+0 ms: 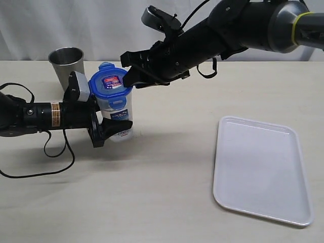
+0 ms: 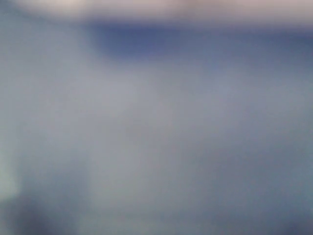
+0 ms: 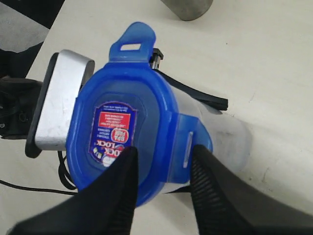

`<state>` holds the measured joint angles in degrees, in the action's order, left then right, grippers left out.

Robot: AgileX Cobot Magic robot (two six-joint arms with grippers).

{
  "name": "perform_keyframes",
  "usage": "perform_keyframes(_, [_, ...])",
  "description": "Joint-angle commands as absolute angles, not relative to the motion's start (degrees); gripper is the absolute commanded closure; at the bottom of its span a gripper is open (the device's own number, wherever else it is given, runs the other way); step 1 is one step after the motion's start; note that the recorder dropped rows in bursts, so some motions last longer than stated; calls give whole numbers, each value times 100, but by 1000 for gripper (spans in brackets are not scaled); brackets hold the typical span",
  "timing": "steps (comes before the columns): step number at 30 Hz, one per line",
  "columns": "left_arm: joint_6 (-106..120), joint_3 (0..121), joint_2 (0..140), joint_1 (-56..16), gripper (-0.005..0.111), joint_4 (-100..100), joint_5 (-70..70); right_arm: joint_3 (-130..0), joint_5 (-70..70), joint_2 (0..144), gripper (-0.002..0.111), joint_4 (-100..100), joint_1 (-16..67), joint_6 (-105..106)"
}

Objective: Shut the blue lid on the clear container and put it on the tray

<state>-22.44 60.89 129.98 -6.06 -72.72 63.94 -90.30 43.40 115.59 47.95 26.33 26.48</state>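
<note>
A pale, matte desk (image 1: 162,202) carried a tall, narrow clear container (image 1: 123,104) of transparent plastic, standing upright left of centre with a printed label near its base. The left gripper (image 1: 115,126), a black arm reaching in from the left, had its jaws clasped around the container's lower half. The blue lid (image 1: 110,83), glossy bright-blue plastic with a rounded outline and a red-and-blue sticker on top, sat on the container's mouth. One snap flap (image 3: 132,44) at its far side stuck out, unlatched, while another flap (image 3: 188,147) lay folded down against the side. The right gripper (image 3: 165,154) came in from the upper right; its black ribbed jaws stood apart, straddling the lid's rim and the folded flap, though whether they pressed on it could not be told. Just behind the container stood a tapered grey steel cup (image 1: 67,62). The tray (image 1: 260,167), flat, smooth white plastic with rounded corners and a low rim, lay well apart on the near right. The left wrist view was only a blue-grey blur.
</note>
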Motion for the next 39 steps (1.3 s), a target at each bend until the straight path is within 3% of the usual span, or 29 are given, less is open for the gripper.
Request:
perform_keyframes(1, [-2268, 6131, 12937, -679, 107, -7140, 6996, -8932, 4684, 11891, 85, 4703, 2680, 3005])
perform_keyframes(21, [-2268, 6131, 12937, -679, 107, -7180, 6996, -8932, 5107, 12184, 85, 5546, 2655, 4168])
perform_keyframes(24, [-2268, 6131, 12937, -679, 107, -7170, 6996, -9043, 5107, 12098, 77, 5417, 2655, 4258])
perform_keyframes(31, [-2268, 6131, 12937, -679, 107, -7170, 6996, -9389, 5107, 11844, 47, 5131, 2655, 4130])
perform_keyframes(39, [-2268, 6131, 12937, -679, 107, -7170, 6996, -9618, 5055, 11393, 46, 4418, 2655, 3821])
